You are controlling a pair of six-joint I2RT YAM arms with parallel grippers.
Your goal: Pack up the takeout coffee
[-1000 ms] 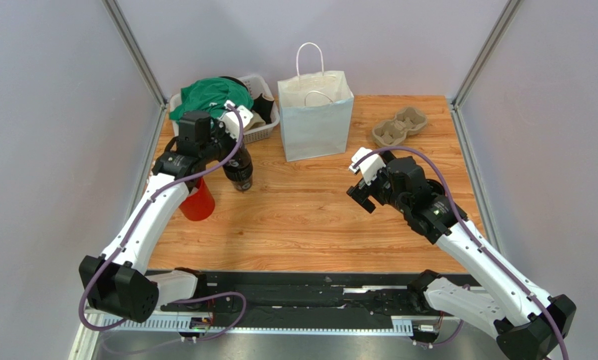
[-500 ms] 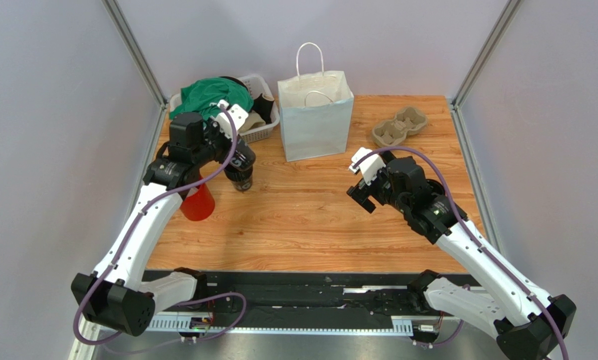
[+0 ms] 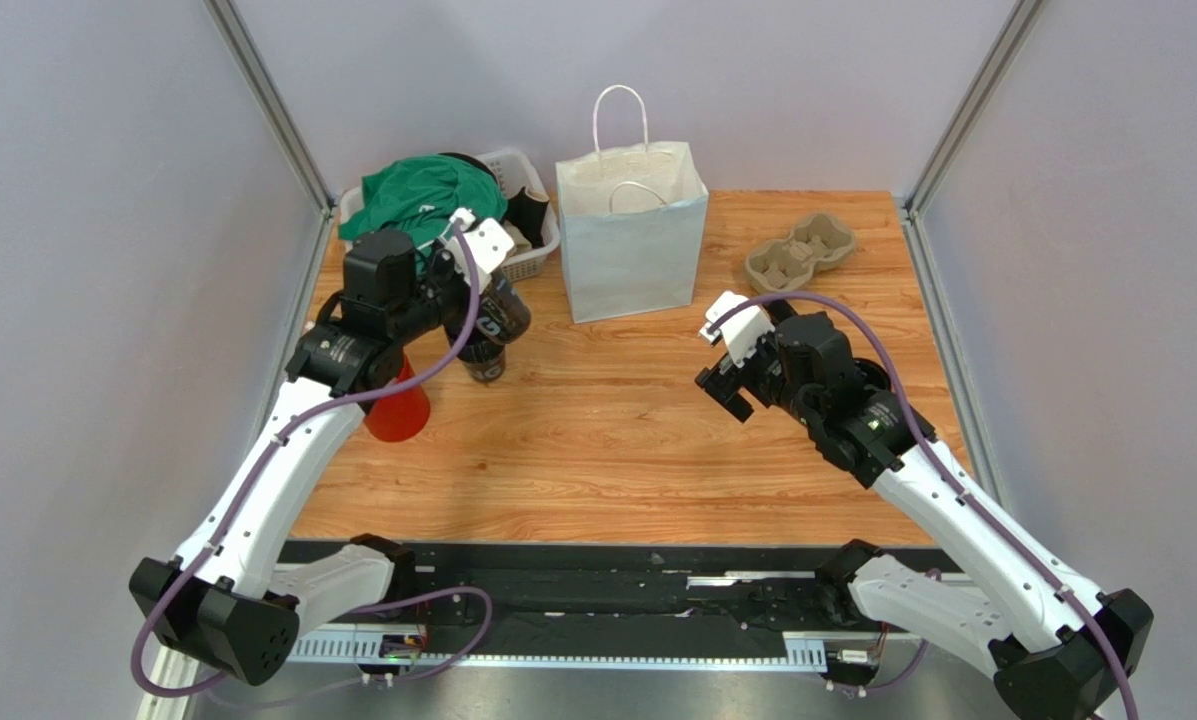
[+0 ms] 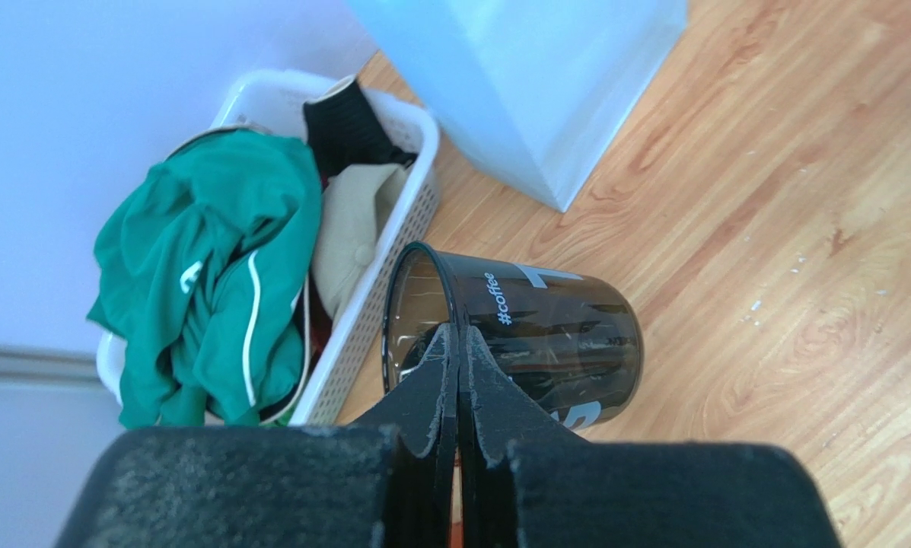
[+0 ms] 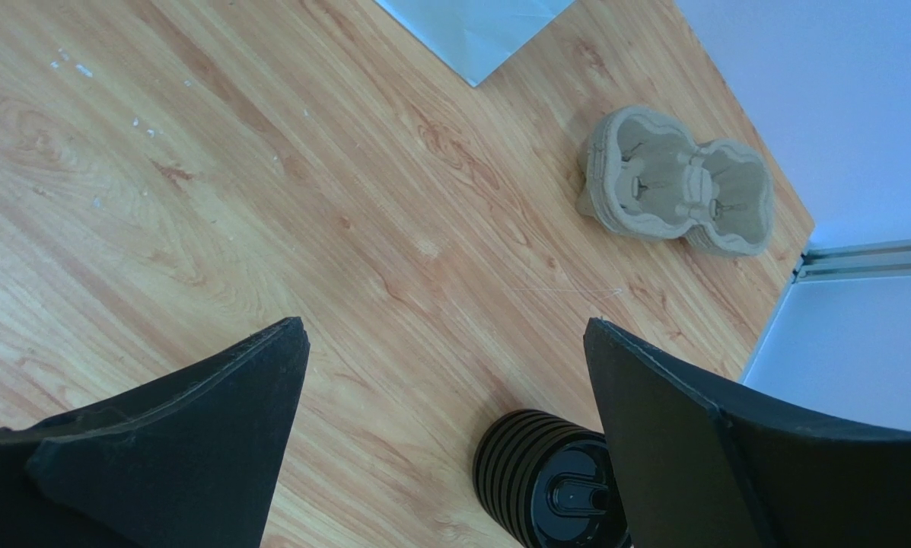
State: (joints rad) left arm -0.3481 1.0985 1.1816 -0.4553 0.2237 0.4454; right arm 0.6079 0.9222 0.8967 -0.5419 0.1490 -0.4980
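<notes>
A stack of black cup lids stands on the wood table just below my right gripper point(image 5: 445, 331), nearer its right finger. That gripper is wide open and empty; in the top view point(image 3: 724, 378) the arm hides the lids. My left gripper point(image 4: 457, 343) is shut on the rim of a dark see-through cup point(image 4: 540, 343) printed "#coffee", with no lid. It holds the cup tilted above the table beside the basket, as the top view also shows point(image 3: 493, 323).
A white paper bag point(image 3: 634, 240) stands open at the back centre. A white basket point(image 3: 535, 264) with a green cloth point(image 3: 424, 195) and a black cup point(image 4: 345, 120) sits back left. A red cup point(image 3: 397, 411) stands under the left arm. A cardboard cup carrier point(image 3: 800, 252) lies back right.
My left gripper has lifted the dark see-through cup off a stack of cups and tipped it, moving slightly back and right. The right arm has not moved.
</notes>
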